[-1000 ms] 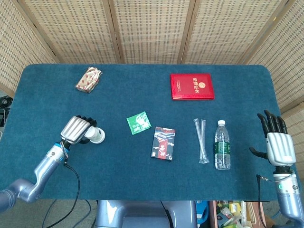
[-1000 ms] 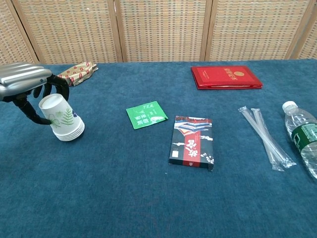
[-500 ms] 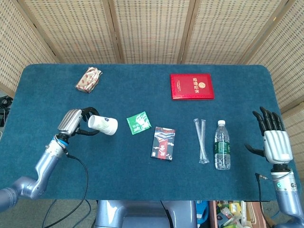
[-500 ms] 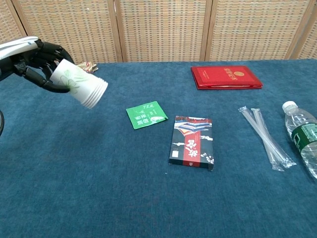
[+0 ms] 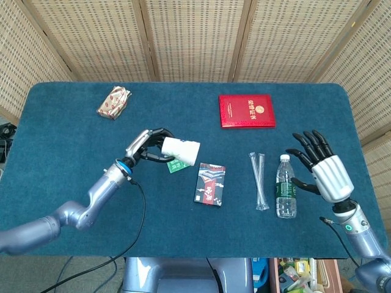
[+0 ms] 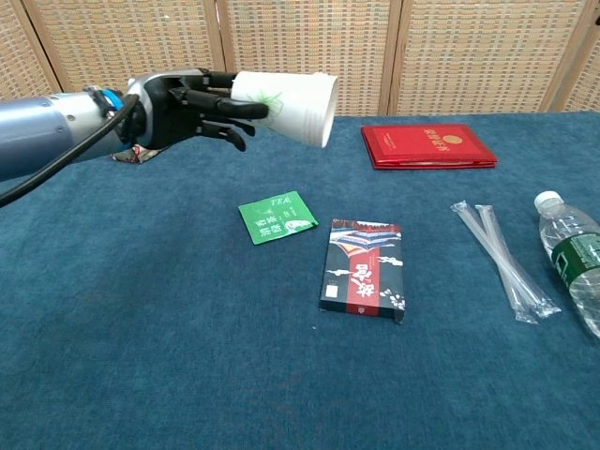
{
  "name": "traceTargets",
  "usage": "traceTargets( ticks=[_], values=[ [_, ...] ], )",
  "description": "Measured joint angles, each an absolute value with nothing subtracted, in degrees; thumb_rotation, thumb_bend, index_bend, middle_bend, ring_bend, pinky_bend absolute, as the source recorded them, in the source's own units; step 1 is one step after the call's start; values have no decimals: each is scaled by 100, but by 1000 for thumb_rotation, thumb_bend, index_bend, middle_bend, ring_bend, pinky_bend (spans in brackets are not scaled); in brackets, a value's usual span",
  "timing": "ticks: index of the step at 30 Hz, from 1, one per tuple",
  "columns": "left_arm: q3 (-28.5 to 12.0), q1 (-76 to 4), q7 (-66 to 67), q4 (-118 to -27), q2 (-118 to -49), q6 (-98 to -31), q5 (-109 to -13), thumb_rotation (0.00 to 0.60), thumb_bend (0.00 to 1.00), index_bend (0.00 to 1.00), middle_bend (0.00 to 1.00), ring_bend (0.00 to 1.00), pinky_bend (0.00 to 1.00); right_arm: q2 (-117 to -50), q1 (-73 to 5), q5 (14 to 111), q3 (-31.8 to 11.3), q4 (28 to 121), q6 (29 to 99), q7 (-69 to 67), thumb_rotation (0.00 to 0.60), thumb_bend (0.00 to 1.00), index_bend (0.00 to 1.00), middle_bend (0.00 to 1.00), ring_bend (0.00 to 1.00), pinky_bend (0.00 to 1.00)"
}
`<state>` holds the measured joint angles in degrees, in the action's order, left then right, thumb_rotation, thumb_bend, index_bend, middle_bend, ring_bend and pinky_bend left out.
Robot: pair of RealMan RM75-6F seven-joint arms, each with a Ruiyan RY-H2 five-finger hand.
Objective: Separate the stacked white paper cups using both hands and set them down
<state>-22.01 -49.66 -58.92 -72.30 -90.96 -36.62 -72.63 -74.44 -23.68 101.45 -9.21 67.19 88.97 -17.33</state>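
Observation:
A stack of white paper cups point(image 5: 181, 151) point(image 6: 287, 100) with a green leaf print lies on its side in the air, rims pointing right. My left hand point(image 5: 148, 148) point(image 6: 192, 110) grips it around the base end, lifted well above the table. My right hand point(image 5: 320, 169) hovers open at the right side, fingers spread, just right of the water bottle point(image 5: 285, 186). It holds nothing and does not show in the chest view.
On the blue table point(image 5: 61, 146) lie a green tea sachet point(image 6: 277, 216), a dark red-striped packet point(image 6: 362, 266), wrapped straws point(image 6: 502, 259), a water bottle point(image 6: 570, 264), a red booklet point(image 5: 246, 110) and a wrapped snack point(image 5: 113, 101).
My left hand lifted the cup stack off the table, tipped it sideways and carried it right toward the centre. My right hand rose and moved inward toward the bottle.

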Motion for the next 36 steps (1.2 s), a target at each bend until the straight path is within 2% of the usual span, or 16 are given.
traceTargets(
  ticks=[11, 20, 36],
  values=[
    [-2421, -5537, -6775, -6664, -9878, -3139, -7252, 600, 169, 478, 471, 504, 514, -7659, -3234, 10893, -857, 6461, 9052, -1970, 600, 191, 382, 185, 25, 0],
    [-2463, -5677, -6963, -6611, -10047, -3013, -7267, 600, 169, 478, 471, 504, 514, -7950, -3791, 11080, -855, 6290, 8913, -1800, 600, 205, 409, 111, 0, 0],
    [-2429, -5602, -6916, -6837, -10083, -2932, -7146, 600, 169, 478, 471, 504, 515, -8626, -4467, 11222, -626, 5150, 8963, -1659, 600, 342, 468, 125, 0, 0]
  ],
)
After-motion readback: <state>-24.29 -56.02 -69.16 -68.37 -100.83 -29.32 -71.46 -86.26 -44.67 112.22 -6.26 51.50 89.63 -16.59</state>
